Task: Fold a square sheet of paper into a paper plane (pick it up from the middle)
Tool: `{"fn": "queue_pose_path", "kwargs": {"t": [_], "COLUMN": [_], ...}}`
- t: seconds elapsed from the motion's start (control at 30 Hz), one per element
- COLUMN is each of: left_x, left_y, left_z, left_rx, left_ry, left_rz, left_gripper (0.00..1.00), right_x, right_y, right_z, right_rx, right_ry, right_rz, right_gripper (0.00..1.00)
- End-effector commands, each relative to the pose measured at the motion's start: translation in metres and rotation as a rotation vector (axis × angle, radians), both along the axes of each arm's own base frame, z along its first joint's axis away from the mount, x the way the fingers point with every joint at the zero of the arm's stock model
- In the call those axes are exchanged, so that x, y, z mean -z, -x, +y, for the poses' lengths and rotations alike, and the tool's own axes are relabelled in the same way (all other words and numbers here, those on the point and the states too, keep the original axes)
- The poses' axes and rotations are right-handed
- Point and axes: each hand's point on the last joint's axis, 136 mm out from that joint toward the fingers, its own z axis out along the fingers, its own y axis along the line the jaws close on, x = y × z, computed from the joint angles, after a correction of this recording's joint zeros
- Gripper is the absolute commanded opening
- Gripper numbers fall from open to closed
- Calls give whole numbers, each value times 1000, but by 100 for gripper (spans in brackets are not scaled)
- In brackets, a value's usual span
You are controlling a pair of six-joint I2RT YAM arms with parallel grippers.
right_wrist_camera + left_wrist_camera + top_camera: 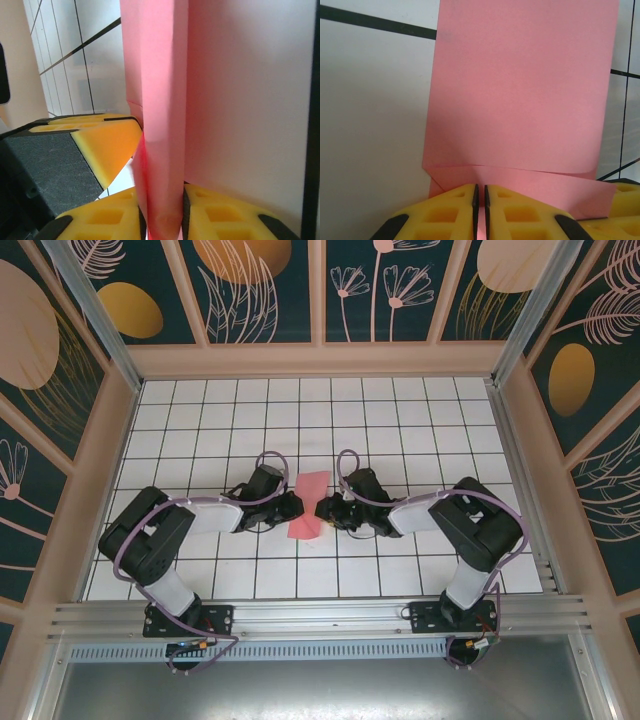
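Note:
The salmon-pink sheet of paper (311,498), partly folded, is held up between both arms at the table's middle. My left gripper (297,508) is shut on its near left edge. In the left wrist view the paper (520,90) stretches away from the left gripper (480,200), and a thin pink layer sits between the nearly touching pads. My right gripper (322,510) faces it from the right. In the right wrist view a doubled fold of the paper (165,100) stands upright in the right gripper (161,215), between the still-open pads. A flap (245,90) spreads to the left.
White grid-tiled table (400,430) with dark lines, walled by patterned panels (260,290). A metal rail (320,615) runs along the near edge by the arm bases. The left gripper's yellow finger (107,145) sits close beside the right one.

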Motion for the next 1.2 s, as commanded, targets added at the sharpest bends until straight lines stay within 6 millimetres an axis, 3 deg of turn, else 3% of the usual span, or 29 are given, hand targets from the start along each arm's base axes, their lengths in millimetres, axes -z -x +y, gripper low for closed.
{"fn": "queue_pose_path", "kwargs": {"t": [0.0,0.17,0.37,0.47,0.7,0.87,1.0,1.17], "left_x": [-16,-48,-84,-96,-111,-119,-126,-130], "left_y": [-4,-6,-2,4,14,20,26,35], "left_z": [2,7,34,52,90,121,135,154], "left_rx": [-14,-43,-135,-196,-323,-458,-517,-588], "left_ry": [7,37,31,27,11,14,38,35], "left_rz": [-32,-105,-213,-266,-355,-426,-456,-470], "left_gripper": [16,19,21,23,26,27,27,27], "right_x": [-10,-17,-41,-53,-80,-106,-88,-36], "right_y": [-2,-4,-8,-13,-21,-17,-15,-11], "right_z": [3,-3,-19,-42,-118,-142,-129,-71], "right_rx": [-25,-34,-61,-42,63,75,10,-117], "right_ry": [-37,0,150,311,837,1263,1426,1346], "right_rz": [-49,-75,-148,-180,-169,-208,-187,-159], "right_gripper": [21,16,9,7,6,6,6,10]}}
